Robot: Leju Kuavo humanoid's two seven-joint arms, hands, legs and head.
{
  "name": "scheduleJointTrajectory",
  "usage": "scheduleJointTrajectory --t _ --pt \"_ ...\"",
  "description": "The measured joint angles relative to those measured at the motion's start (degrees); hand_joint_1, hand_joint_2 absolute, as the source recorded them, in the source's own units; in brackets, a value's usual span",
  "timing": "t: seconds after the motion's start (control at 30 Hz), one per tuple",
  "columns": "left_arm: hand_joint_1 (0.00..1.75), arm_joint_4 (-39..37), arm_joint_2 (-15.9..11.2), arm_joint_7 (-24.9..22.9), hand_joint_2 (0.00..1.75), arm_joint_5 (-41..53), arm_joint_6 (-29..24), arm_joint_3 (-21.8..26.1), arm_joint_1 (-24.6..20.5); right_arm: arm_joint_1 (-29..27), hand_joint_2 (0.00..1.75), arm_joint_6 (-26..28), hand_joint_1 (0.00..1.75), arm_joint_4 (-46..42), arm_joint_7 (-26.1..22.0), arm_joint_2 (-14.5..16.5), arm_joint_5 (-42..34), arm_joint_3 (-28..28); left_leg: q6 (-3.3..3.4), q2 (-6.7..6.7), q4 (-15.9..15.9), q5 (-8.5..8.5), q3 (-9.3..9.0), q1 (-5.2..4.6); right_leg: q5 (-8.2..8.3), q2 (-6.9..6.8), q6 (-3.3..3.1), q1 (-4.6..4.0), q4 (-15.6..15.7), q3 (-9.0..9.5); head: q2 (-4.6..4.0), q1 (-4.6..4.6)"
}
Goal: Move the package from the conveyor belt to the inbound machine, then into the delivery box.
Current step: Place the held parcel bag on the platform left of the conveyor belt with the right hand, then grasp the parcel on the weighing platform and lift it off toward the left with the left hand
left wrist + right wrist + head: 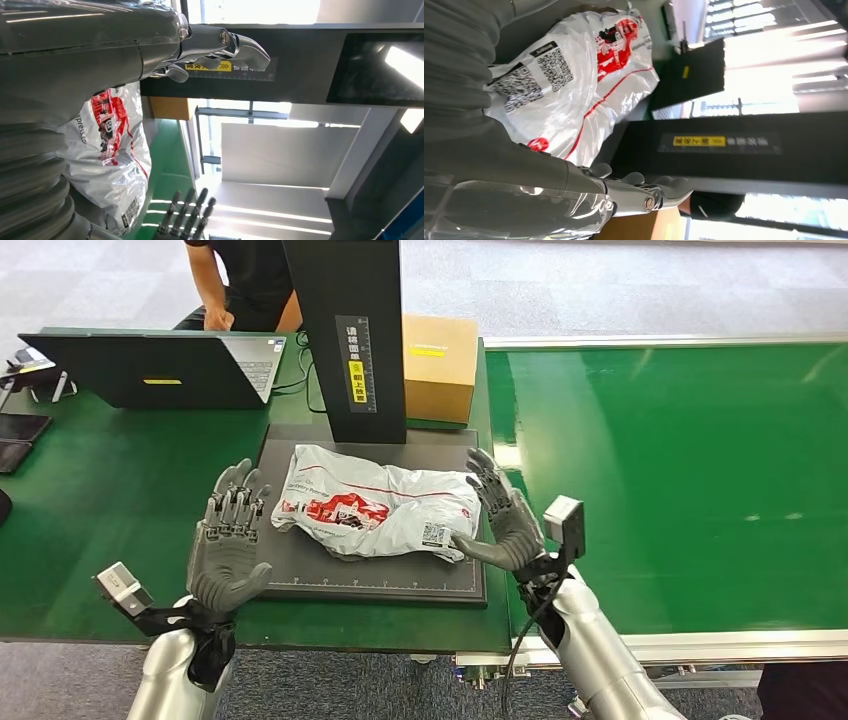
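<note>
One package (375, 512), a white plastic mailer with red print, lies on the dark platform of the inbound machine (300, 575), just in front of its black column (348, 335). I see my left hand (230, 540) beside the package's left end, fingers spread, holding nothing. My right hand (500, 518) rests against its right end, fingers extended; whether it grips, I cannot tell. One cardboard box (440, 365) stands behind the column, one laptop (150, 368) to its left.
</note>
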State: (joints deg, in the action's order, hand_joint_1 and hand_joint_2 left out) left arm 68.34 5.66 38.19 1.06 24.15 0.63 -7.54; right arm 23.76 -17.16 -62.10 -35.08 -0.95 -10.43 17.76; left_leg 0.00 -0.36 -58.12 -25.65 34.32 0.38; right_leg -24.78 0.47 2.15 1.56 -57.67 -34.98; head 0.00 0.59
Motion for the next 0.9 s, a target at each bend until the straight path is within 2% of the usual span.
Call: scheduleJointTrajectory --t 0.27,0.43,0.9 --pt "0.0 3.2 0.1 -1.0 1.75 1.1 0.4 1.6 2.7 -10.8 1.75 4.7 0.0 -13.2 0.8 0.8 5.9 -9.8 -0.02 -0.01 0.0 -0.03 -0.01 0.0 -0.03 -0.01 -0.01 0.0 0.0 -0.01 0.0 0.0" --pt "0.0 4.0 0.4 -1.0 1.75 1.6 0.8 2.3 3.8 -15.2 1.75 6.3 0.0 -17.8 0.7 1.8 10.5 -12.9 -0.04 0.01 0.0 -0.04 -0.01 0.0 -0.05 0.02 -0.05 -0.01 0.0 -0.03 0.0 0.0" --pt "0.0 4.9 1.1 -1.7 1.75 2.1 1.3 2.7 4.2 -17.5 1.75 9.1 0.0 -22.2 1.7 4.9 15.8 -14.8 -0.04 0.03 0.0 -0.04 -0.02 0.0 -0.05 0.02 -0.05 0.0 0.0 -0.03 0.0 0.0"
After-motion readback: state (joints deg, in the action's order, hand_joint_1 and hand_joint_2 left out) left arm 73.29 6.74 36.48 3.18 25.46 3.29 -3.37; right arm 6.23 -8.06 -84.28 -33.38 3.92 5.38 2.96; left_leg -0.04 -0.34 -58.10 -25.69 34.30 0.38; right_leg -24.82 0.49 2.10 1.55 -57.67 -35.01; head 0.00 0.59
